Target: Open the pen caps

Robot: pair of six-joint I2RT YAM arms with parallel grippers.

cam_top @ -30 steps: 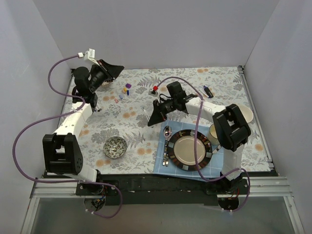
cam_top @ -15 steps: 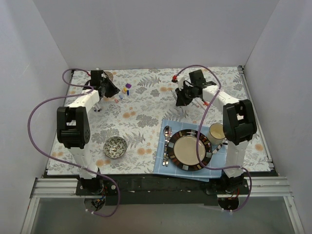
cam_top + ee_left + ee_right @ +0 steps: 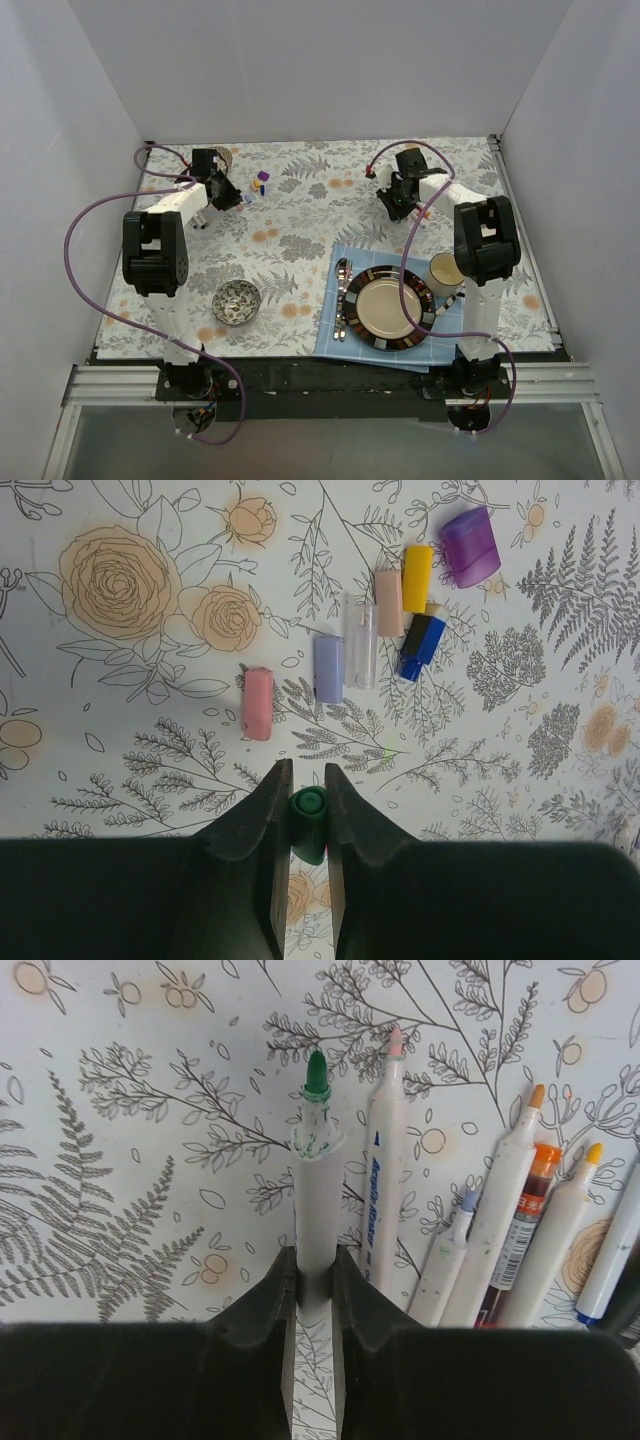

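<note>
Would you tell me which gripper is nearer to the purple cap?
Left. The left gripper hovers close by the purple cap; the right gripper is far off to its right.

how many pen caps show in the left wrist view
8: green cap in the left end effector; pink, lavender, clear, peach, yellow, blue and purple lie loose beyond it. More may be outside the frame.

Light was bright, even and diffuse — shadows were faint and soft. The tablecloth [image 3: 120, 680] was sharp; the left gripper [image 3: 306, 776] looked near-black, detail lost.
</note>
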